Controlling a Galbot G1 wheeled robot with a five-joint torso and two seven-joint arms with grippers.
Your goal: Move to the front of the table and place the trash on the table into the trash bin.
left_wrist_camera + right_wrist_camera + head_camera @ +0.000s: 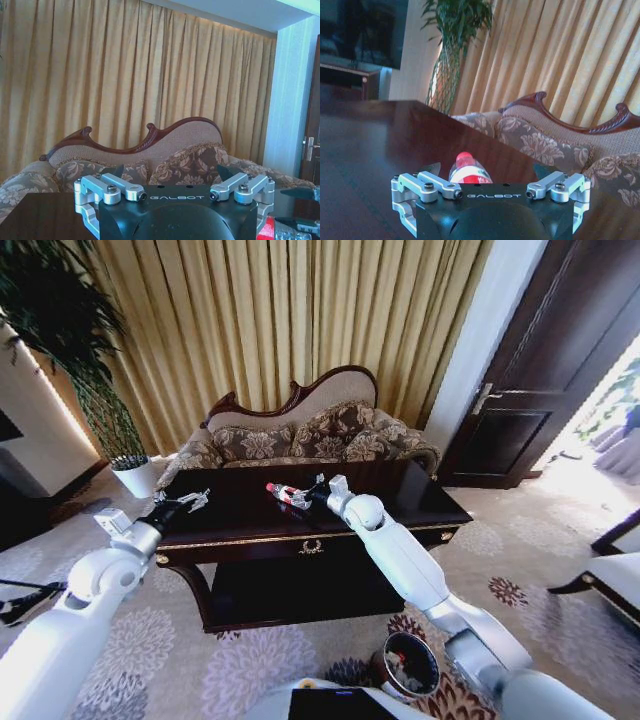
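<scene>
Daylight blew out the doorway (610,400) at right; the glossy table (400,502) showed glare, and head-view edges bent.

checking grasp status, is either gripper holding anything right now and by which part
Nothing is held. The right gripper stands open around the clear plastic bottle with red label, lying on the dark glossy table. The left gripper hovers open.

My right arm reaches forward and across, elbow bent, with my right gripper (312,488) held low and level, its fingers (431,168) spread wide apart. My left arm stretches out ahead on its own side, and my left gripper (194,499) hangs level too, its fingers (118,171) likewise spread.
</scene>
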